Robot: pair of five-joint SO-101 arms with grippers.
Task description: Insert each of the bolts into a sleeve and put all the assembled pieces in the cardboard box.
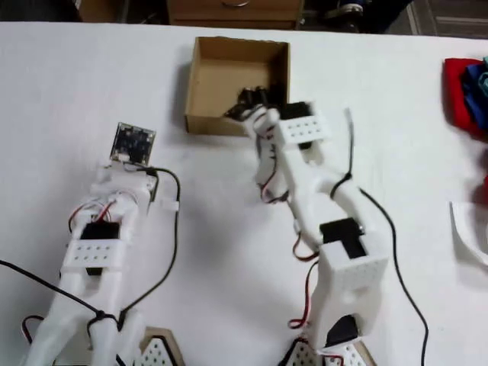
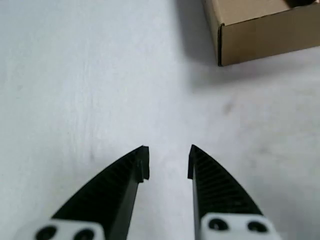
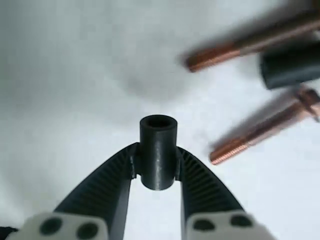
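My right gripper (image 3: 157,167) is shut on a short black sleeve (image 3: 158,142), held upright with its bore facing the camera. Beyond it lie two copper bolts (image 3: 227,52) (image 3: 260,132) on a white surface, and the farther bolt has a second black sleeve (image 3: 292,65) beside it. From above, the right gripper (image 1: 252,107) is at the front wall of the cardboard box (image 1: 206,80), with dark pieces beside it. My left gripper (image 2: 167,162) hangs open over bare table with nothing in it, short of a corner of the box (image 2: 260,35). In the high view the left gripper (image 1: 133,145) is left of the box.
Red and blue cloth (image 1: 467,84) lies at the right table edge, with a white curved object (image 1: 467,229) below it. Black cables (image 1: 171,229) trail beside both arms. Wooden furniture (image 1: 229,11) stands behind the table.
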